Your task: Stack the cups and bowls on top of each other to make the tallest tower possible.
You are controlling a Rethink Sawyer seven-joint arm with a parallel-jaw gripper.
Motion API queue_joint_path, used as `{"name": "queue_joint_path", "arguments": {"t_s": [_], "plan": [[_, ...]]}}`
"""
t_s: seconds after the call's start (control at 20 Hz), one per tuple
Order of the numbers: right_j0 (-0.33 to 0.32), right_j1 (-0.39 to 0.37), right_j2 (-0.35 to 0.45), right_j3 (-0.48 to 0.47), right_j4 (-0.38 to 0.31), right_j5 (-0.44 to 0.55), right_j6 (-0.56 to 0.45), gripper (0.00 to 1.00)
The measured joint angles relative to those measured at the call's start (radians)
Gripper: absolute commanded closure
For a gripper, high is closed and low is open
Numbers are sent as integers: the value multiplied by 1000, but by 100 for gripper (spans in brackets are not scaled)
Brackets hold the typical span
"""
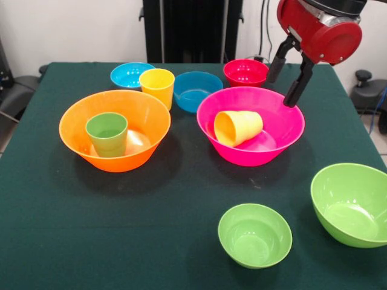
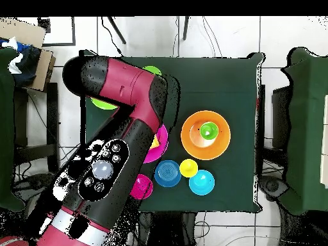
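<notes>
My gripper (image 1: 282,92) hangs open and empty over the far right rim of the large hot pink bowl (image 1: 266,154). An orange-yellow cup (image 1: 238,127) lies on its side inside that bowl. The large orange bowl (image 1: 72,136) holds a green cup (image 1: 107,134) standing upright. A yellow cup (image 1: 157,86) stands on the table behind it. At the back sit the light blue bowl (image 1: 131,74), the darker blue bowl (image 1: 197,90) and the red-pink bowl (image 1: 245,72). In the overhead view my arm (image 2: 122,128) hides the gripper and most of the pink bowl (image 2: 161,146).
A small lime green bowl (image 1: 254,234) and a large lime green bowl (image 1: 351,204) sit near the front right, the large one close to the table's right edge. The table has a dark green cloth (image 1: 151,229). The feet of my stand show beside the table.
</notes>
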Motion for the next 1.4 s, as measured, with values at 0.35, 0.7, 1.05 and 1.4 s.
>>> {"name": "queue_joint_path", "arguments": {"t_s": [0.35, 0.7, 1.05, 1.4], "plan": [[0, 2, 0, 9, -2, -62, 0, 0], [-1, 4, 0, 32, -3, -139, 0, 0], [-3, 7, 0, 40, -3, -165, 0, 0], [-13, 16, 0, 38, -3, -165, 0, 0]]}}
